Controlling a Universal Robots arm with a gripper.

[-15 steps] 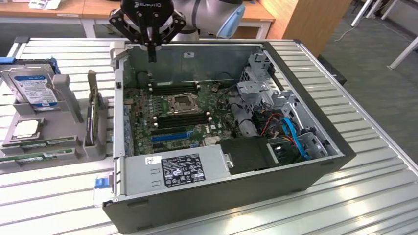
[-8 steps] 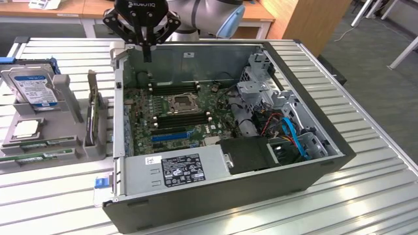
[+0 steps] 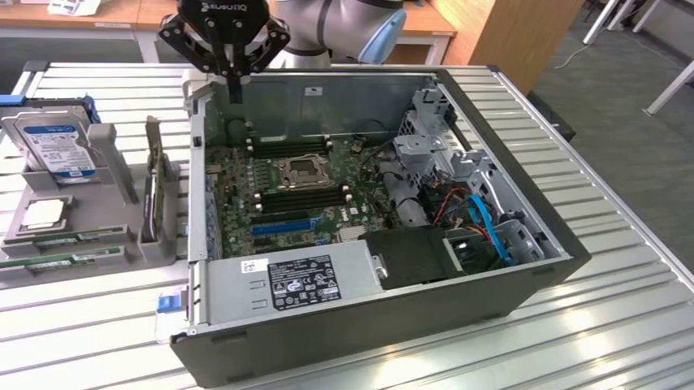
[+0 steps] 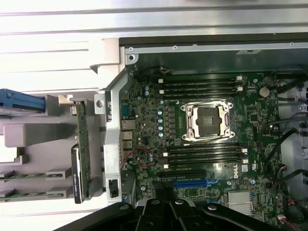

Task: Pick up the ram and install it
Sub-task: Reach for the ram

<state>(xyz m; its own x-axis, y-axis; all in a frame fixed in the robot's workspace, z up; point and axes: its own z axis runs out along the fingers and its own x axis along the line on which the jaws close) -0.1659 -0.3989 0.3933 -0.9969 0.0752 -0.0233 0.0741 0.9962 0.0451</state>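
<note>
The gripper (image 3: pixel 234 91) hangs empty, fingers pressed together, over the computer case (image 3: pixel 358 333), well apart from the ram (image 3: pixel 67 238) in the grey holder (image 3: pixel 22 236), so reaching it unopened would likely jab the stick.

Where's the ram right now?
Two ram sticks lie in the grey holder at the exterior view's left, beside the open case and next to the loose CPU.

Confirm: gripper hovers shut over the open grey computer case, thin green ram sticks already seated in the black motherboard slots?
No. The black motherboard slots are empty; the thin green ram sticks lie in the grey holder outside the case, per the exterior view.
</note>
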